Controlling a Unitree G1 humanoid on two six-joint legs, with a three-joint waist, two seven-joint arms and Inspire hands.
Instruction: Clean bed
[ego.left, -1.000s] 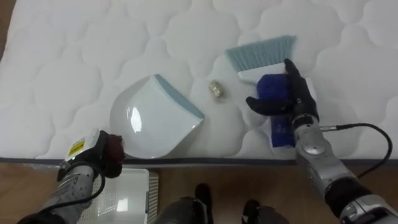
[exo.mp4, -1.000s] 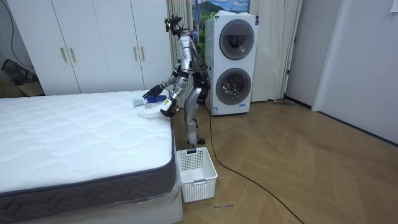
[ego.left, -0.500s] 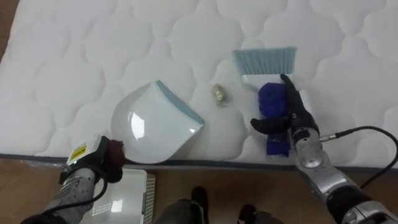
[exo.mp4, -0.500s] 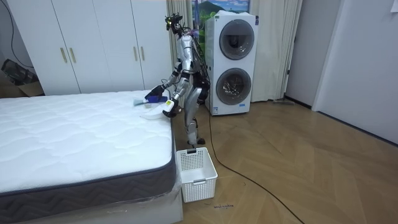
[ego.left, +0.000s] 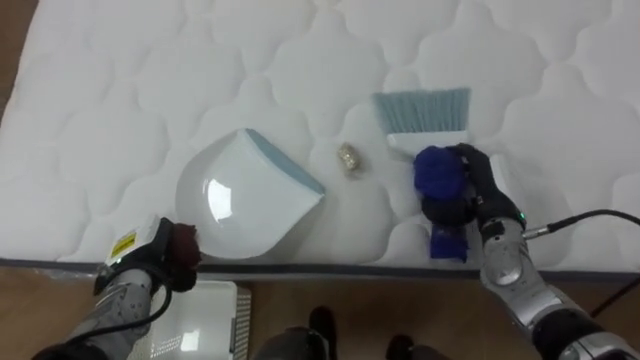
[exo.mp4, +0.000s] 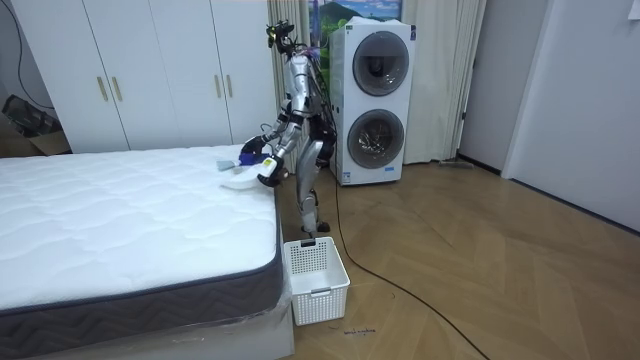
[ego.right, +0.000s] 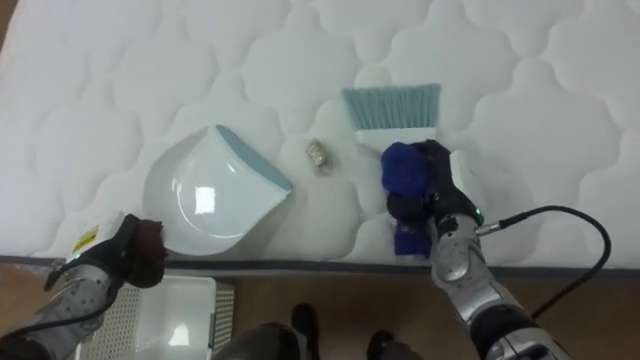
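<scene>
A brush with pale blue bristles (ego.left: 424, 108) and a blue handle lies on the white quilted mattress (ego.left: 150, 90). My right hand (ego.left: 468, 192) is closing on that handle, still mostly open. A small crumpled brownish scrap (ego.left: 348, 157) rests between the brush and a white dustpan (ego.left: 245, 195), whose blue-grey lip faces the scrap. At the mattress's near edge my left hand (ego.left: 168, 252) is curled at the dustpan's rear end, where its handle is. In the room view I stand bent over the bed's corner.
A white slatted basket (ego.left: 200, 315) stands on the wooden floor against the bed's edge, below my left hand. Behind me in the room view are stacked washing machines (exo.mp4: 375, 100) and white wardrobes (exo.mp4: 150, 70).
My right hand, spread open over the brush handle before, has begun to close its fingers round it. The brush has turned a little straighter. The left hand and the dustpan have stayed put.
</scene>
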